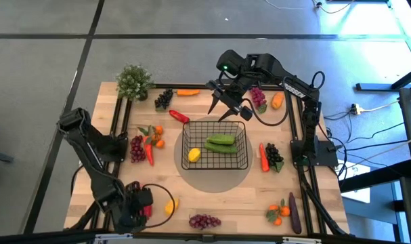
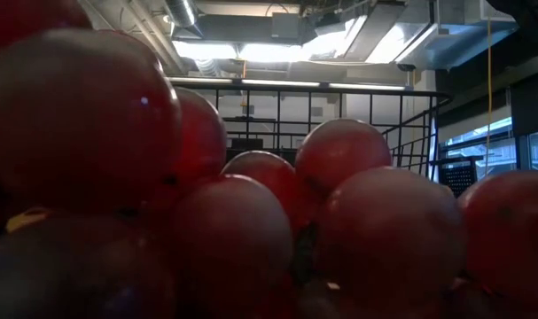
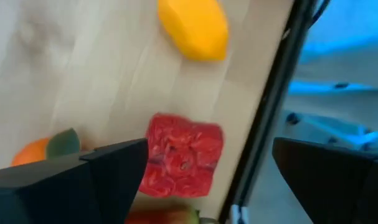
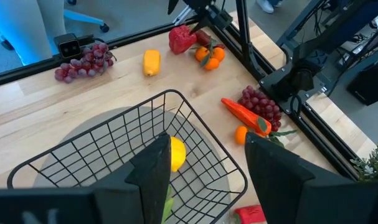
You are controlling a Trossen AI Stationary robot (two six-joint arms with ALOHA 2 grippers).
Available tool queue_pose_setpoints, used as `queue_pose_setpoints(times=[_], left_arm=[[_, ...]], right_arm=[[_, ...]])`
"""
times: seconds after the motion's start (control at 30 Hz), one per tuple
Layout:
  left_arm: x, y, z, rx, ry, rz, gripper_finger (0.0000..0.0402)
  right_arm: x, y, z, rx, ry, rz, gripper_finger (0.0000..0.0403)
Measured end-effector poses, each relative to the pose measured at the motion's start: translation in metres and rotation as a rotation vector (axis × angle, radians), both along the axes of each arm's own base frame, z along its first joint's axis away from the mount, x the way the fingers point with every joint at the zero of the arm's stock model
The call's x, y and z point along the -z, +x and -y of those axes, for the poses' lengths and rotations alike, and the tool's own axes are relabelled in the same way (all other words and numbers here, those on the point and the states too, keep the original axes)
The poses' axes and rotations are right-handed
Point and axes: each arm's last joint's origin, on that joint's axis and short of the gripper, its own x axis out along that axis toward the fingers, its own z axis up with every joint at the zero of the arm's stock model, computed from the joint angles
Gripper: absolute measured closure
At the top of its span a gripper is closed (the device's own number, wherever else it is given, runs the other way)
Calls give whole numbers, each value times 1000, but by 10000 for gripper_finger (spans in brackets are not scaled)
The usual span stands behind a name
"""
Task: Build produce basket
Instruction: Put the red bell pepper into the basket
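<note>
While the basket [image 1: 215,144] sits mid-bench holding a lemon [image 1: 194,154] and two cucumbers [image 1: 221,143], the right gripper [image 1: 222,107] hovers over its far rim, jaws spread and empty; the left gripper [image 3: 207,180], jaws wide, straddles a red pepper [image 3: 182,154] at the near-left edge

Red grapes [image 2: 251,221] fill the low view, hiding the table; a cucumber [image 4: 169,205] sits half-hidden behind a dark finger.

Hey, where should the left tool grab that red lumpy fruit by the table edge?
Across its flatter sides, coming straight down. The red fruit lies flat on the wood under the open left tool, and the rail close beside it likely blocks a sideways approach.
</note>
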Motion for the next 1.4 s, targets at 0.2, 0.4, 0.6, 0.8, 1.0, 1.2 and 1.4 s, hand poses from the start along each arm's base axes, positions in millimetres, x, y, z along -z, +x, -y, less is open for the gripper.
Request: queue_pose_setpoints(times=[0.2, 0.4, 0.6, 0.8, 1.0, 1.2, 1.4], left_arm=[[11, 0, 1, 8, 46, -52, 69], [11, -1, 1, 15, 49, -74, 69], [25, 2, 5, 17, 93, -102, 69], [39, 4, 9, 23, 132, -132, 69], [42, 6, 12, 24, 117, -128, 69], [41, 8, 15, -5, 76, -115, 69], [41, 5, 18, -56, 38, -121, 69]], right_arm=[[0, 0, 0, 0, -1, 4, 209], [-1, 1, 0, 0, -5, 14, 209], [-1, 1, 0, 0, -5, 15, 209], [-1, 1, 0, 0, -5, 15, 209], [-1, 1, 0, 0, -5, 15, 209], [-1, 1, 0, 0, -6, 16, 209], [-1, 1, 0, 0, -6, 17, 209]])
